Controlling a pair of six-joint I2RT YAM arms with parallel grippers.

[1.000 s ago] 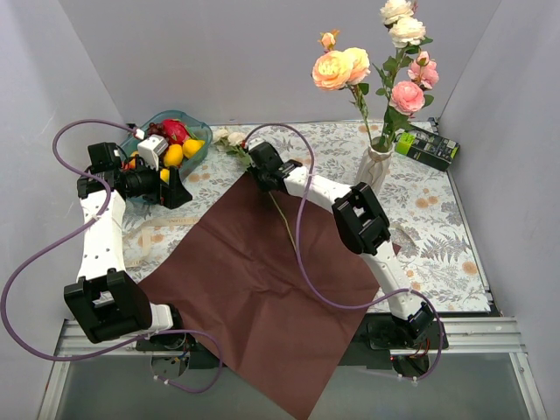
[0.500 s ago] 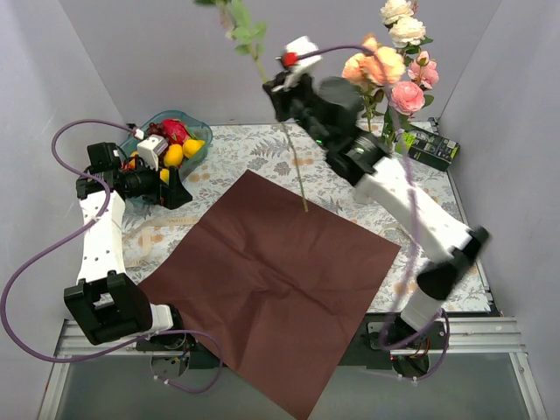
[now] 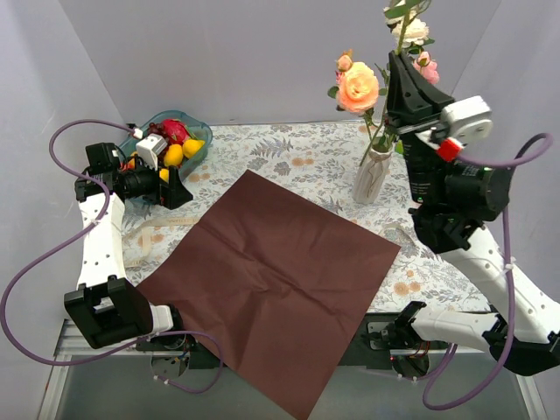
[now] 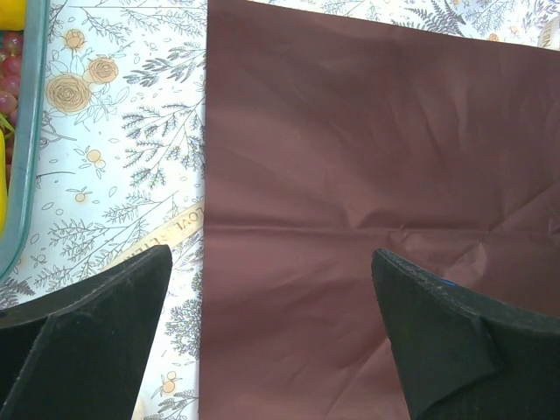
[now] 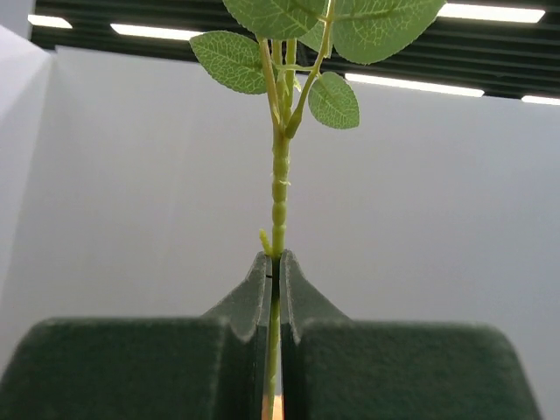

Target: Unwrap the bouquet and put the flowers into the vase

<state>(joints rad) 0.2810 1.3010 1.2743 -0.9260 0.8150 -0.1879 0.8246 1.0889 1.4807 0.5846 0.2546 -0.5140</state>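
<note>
The bouquet is apart: its maroon wrapping paper (image 3: 271, 262) lies flat on the table. The off-white vase (image 3: 371, 178) stands at the back right with several flowers in it, among them a peach rose (image 3: 359, 86) and a pink rose (image 3: 426, 68). My right gripper (image 3: 398, 63) points upward just right of and above the vase, shut on a green flower stem (image 3: 403, 31). In the right wrist view the stem (image 5: 279, 175) rises from between the shut fingers of the right gripper (image 5: 274, 259) to green leaves (image 5: 234, 61); its bloom is out of view. My left gripper (image 3: 178, 192) hangs open over the paper's left edge (image 4: 376, 157), its fingers (image 4: 96, 332) holding nothing.
A blue fruit bowl (image 3: 194, 131) sits at the back left, close behind the left gripper; its rim (image 4: 22, 175) shows in the left wrist view. A beige ribbon (image 3: 166, 224) lies on the floral tablecloth (image 3: 297, 157) left of the paper. Grey walls enclose the table.
My right arm swung up and to the right with the stem, from the paper's far corner to beside and above the vase. The left arm stayed still.
</note>
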